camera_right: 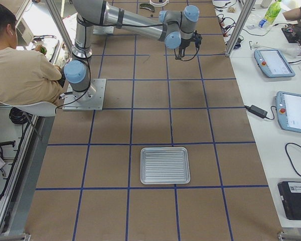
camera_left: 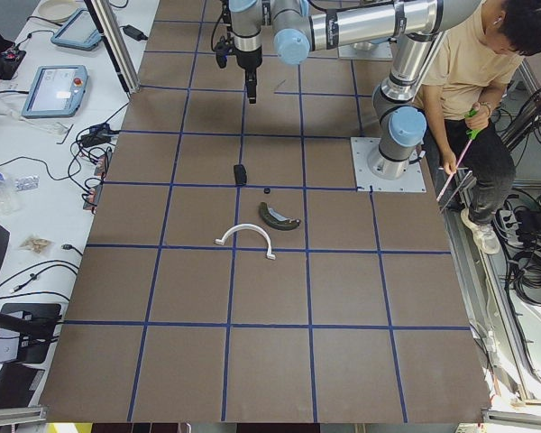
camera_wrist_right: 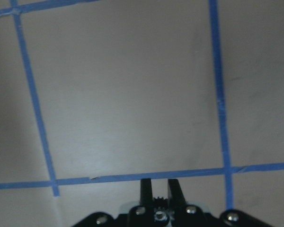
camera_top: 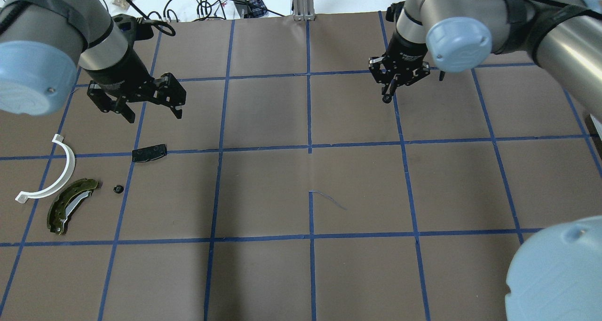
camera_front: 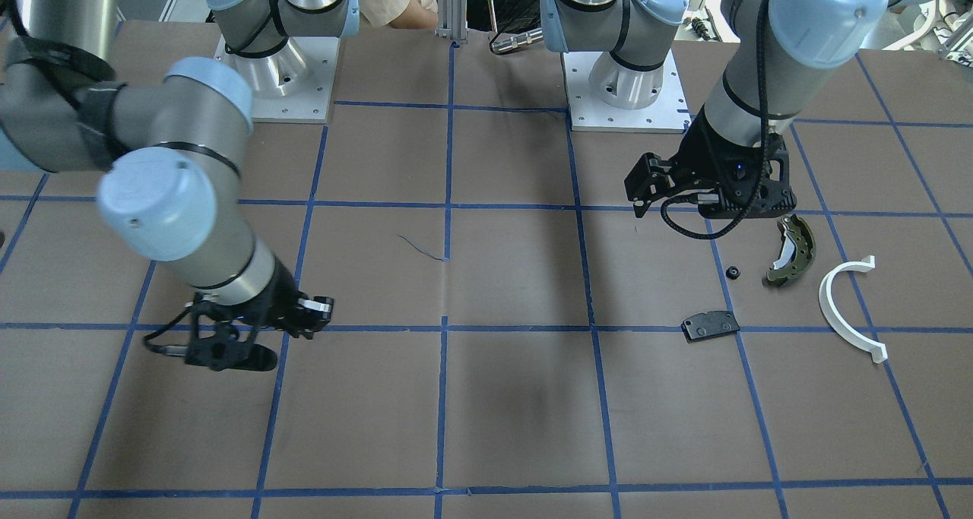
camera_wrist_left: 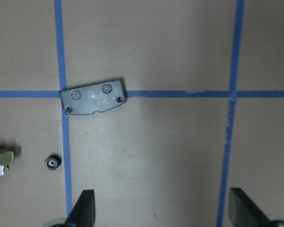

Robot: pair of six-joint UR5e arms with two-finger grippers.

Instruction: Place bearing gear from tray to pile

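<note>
Your right end effector (camera_wrist_right: pixel 159 185) looks clamped on the tiny dark toothed bearing gear (camera_wrist_right: pixel 157 202): light, rigid, slick; grip squarely across its teeth. Your left end effector (camera_wrist_left: pixel 162 193) gapes empty.

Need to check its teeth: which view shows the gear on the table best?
Left wrist: the gear is close, teeth visible. Front and overhead show a black dot, exterior left a speck; the rest miss it.

Operator (camera_left: pixel 473 77) seated; two tablets (camera_right: pixel 294 111), perhaps teach pendants.
</note>
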